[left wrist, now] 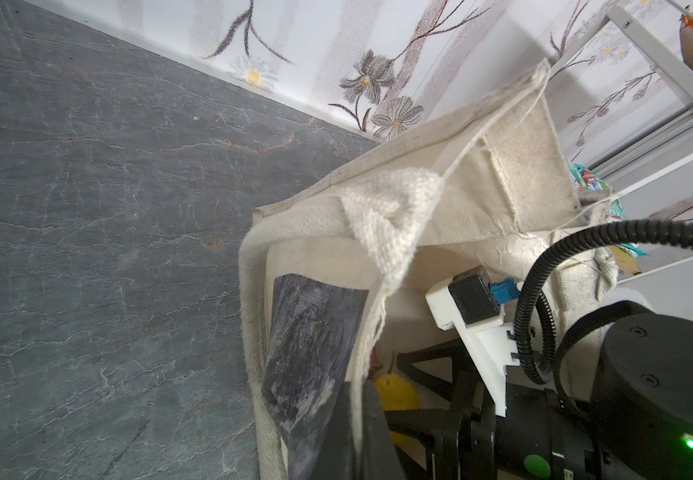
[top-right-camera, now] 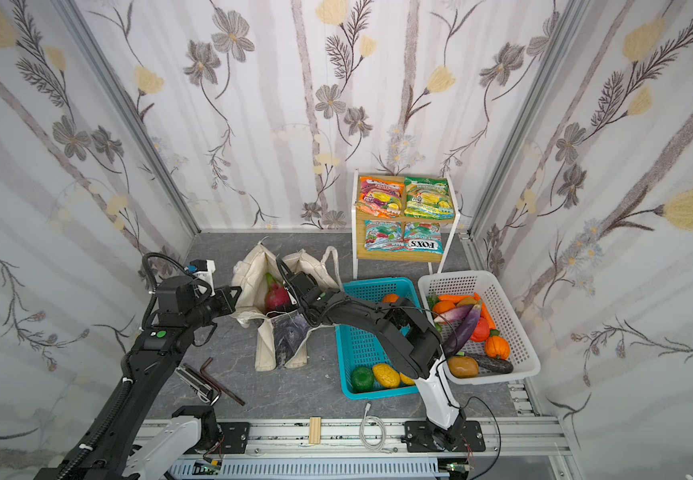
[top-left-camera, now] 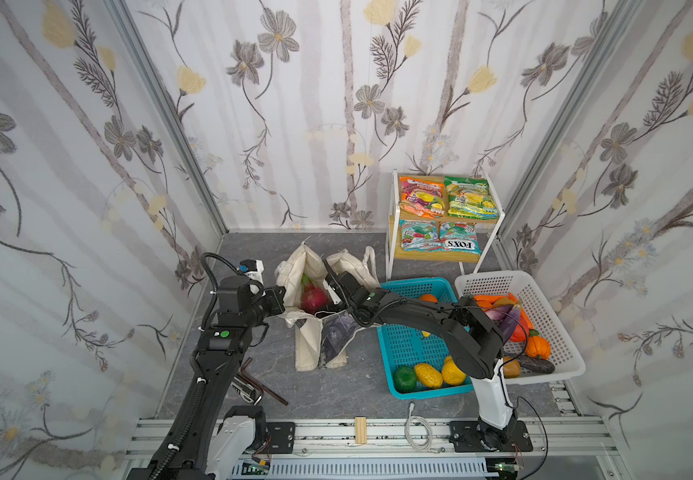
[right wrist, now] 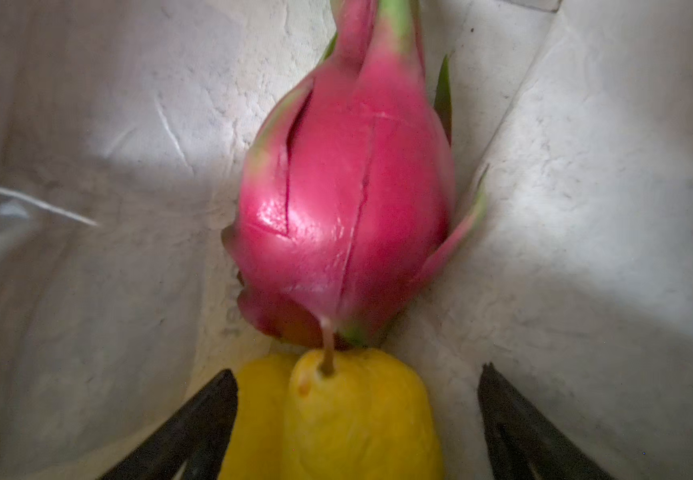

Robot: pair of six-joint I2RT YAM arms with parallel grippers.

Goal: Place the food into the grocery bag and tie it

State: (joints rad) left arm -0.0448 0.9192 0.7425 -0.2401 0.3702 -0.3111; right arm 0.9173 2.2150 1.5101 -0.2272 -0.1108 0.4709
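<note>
The cream grocery bag (top-left-camera: 294,270) (top-right-camera: 249,270) stands open on the grey floor. My left gripper (top-left-camera: 282,299) (left wrist: 361,419) is shut on the cloth rim of the bag (left wrist: 461,199) and holds it open. My right gripper (top-left-camera: 332,296) (right wrist: 358,371) reaches into the bag and is open. A yellow fruit (right wrist: 336,419) (left wrist: 394,392) lies between its fingers, with a clear gap to one finger. Just beyond it rests the pink dragon fruit (right wrist: 349,216) (top-left-camera: 313,299). Snack packets (top-left-camera: 423,197) lie on the shelf. A purple eggplant (top-left-camera: 506,318) lies in the white basket.
A teal basket (top-left-camera: 415,345) right of the bag holds yellow fruits (top-left-camera: 427,374) and a green one. The white basket (top-left-camera: 544,316) with vegetables stands beside it, under my right arm. The white shelf rack (top-left-camera: 390,249) is behind. Hex keys (top-left-camera: 253,382) lie front left.
</note>
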